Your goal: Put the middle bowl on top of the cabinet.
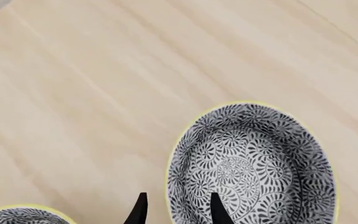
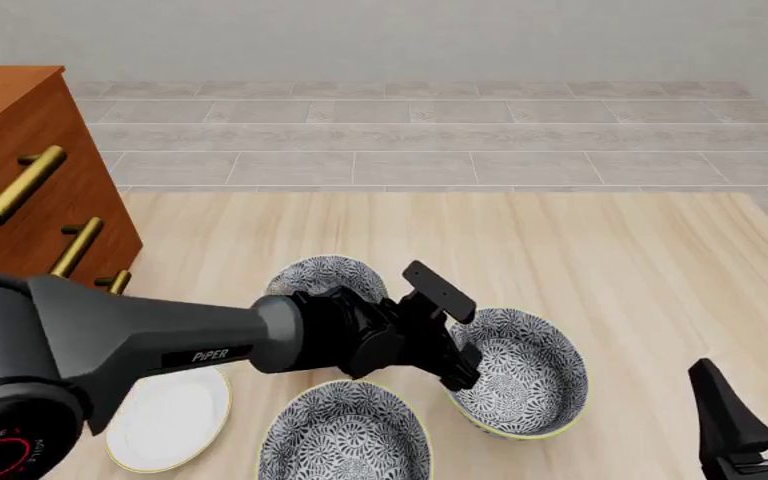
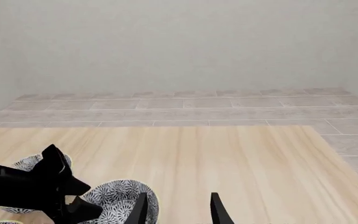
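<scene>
Since the cabinet (image 2: 24, 150) is by far the biggest thing I can see, filling the upper left of the front view with its brass handles facing the pale wooden surface (image 2: 598, 260), I judge the lift will have to go high before anything can be set on its top.

The middle bowl (image 2: 538, 385) sits flat on the surface at lower centre-right of the front view. It is well apart from the cabinet, and I take it for the target because my left arm is on it. A second patterned bowl (image 2: 344, 440) lies near it at the bottom edge, a third (image 2: 324, 275) lies behind the arm, and a white plate (image 2: 171, 420) is at lower left.

The middle bowl reads as glazed ceramic, so I expect it to be rigid, fairly heavy for its size, slick under the pads and liable to chip if dropped or knocked. The thin yellow rim is the only place to take hold, one finger inside the wall and one outside. It will probably hang tilted from a pinch on one side.

My left hand (image 1: 179, 209) is apart and holds nothing. In the left wrist view one finger is over the inside of the bowl and the other over bare surface, so the rim runs between them. I cannot tell whether either pad touches the wall.

My right hand (image 2: 758, 405) is at the lower right corner, likewise apart and empty, clear of everything.
</scene>
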Tool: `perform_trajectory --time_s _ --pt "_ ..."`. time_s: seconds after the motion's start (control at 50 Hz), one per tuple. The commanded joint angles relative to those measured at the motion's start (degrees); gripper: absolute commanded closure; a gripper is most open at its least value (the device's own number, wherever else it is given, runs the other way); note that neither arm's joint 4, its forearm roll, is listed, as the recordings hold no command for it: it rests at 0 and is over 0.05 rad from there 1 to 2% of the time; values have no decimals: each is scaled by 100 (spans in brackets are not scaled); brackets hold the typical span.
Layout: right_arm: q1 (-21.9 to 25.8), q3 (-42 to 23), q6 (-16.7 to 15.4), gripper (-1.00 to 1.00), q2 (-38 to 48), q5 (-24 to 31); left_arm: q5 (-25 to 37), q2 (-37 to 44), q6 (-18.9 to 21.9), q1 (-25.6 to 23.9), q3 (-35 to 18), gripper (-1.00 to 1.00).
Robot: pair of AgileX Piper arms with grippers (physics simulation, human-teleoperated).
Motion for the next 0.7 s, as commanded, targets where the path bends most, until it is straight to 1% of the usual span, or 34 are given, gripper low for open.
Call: perform_trajectory --time_s 0.02,0.34,0.48,0.5,0.54,0.7 --pt "41 70 19 -100 0 -46 -87 224 -81 -18 -51 -100" --pt "72 82 33 -100 0 -48 -103 361 -171 -42 -95 -100" --pt "82 107 39 -100 -1 -57 -87 306 -192 59 -110 -100" --pt "81 107 39 -100 -1 -59 -86 291 -156 71 -103 100" --pt "80 117 37 -100 -1 -61 -102 242 -86 116 -81 100" --pt "109 115 28 -100 -1 -52 -78 98 -128 35 -46 100"
